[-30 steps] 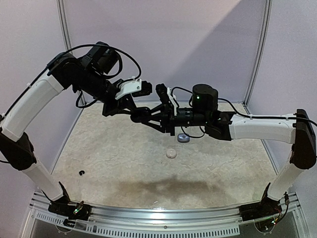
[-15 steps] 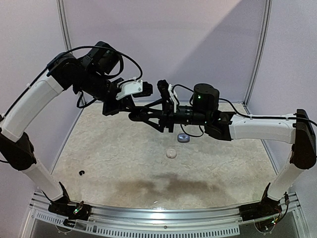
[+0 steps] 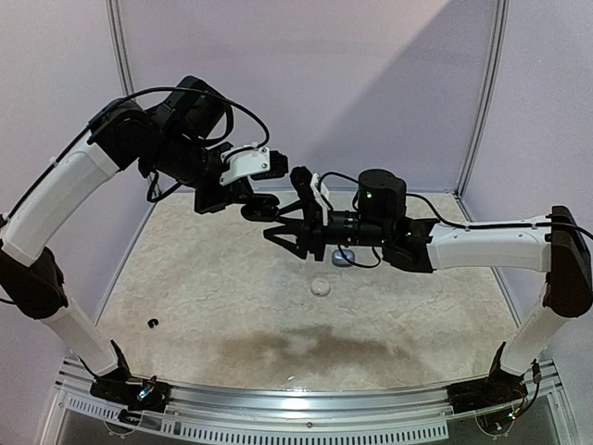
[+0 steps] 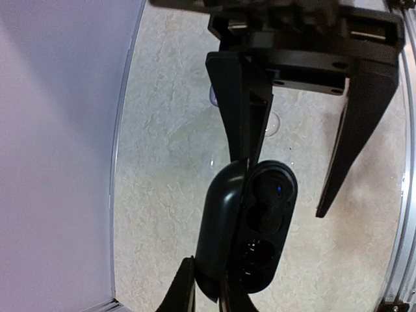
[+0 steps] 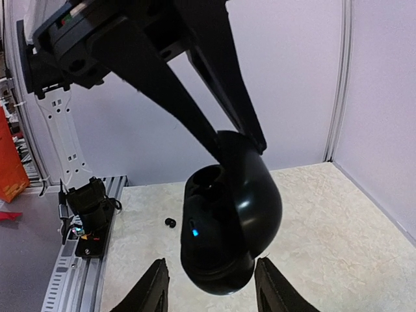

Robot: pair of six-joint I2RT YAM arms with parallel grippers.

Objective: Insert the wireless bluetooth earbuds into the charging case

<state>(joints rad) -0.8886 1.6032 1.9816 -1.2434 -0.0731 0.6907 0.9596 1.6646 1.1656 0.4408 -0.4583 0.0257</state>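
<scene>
A black charging case [image 4: 250, 227] hangs in the air with its lid open, and a small blue light glows inside it. My left gripper [image 4: 207, 276] is shut on the lid's edge; from above it shows at the centre left [image 3: 255, 206]. The case [image 5: 227, 221] sits at one fingertip of my right gripper [image 5: 211, 263], which is open with the other fingertip off to the side. From above, the right gripper [image 3: 281, 225] points left at the case. One black earbud [image 3: 151, 323] lies on the table at the near left, also seen from the right wrist [image 5: 170, 223].
A grey case [image 3: 343, 259] and a small pale round piece [image 3: 320, 286] lie on the speckled table [image 3: 232, 306] under the right arm. Purple walls enclose the back and sides. A metal rail [image 3: 296, 408] with the arm bases runs along the near edge.
My right gripper has widened its jaws and dropped slightly lower and back from the case. The left gripper still holds the case in about the same place.
</scene>
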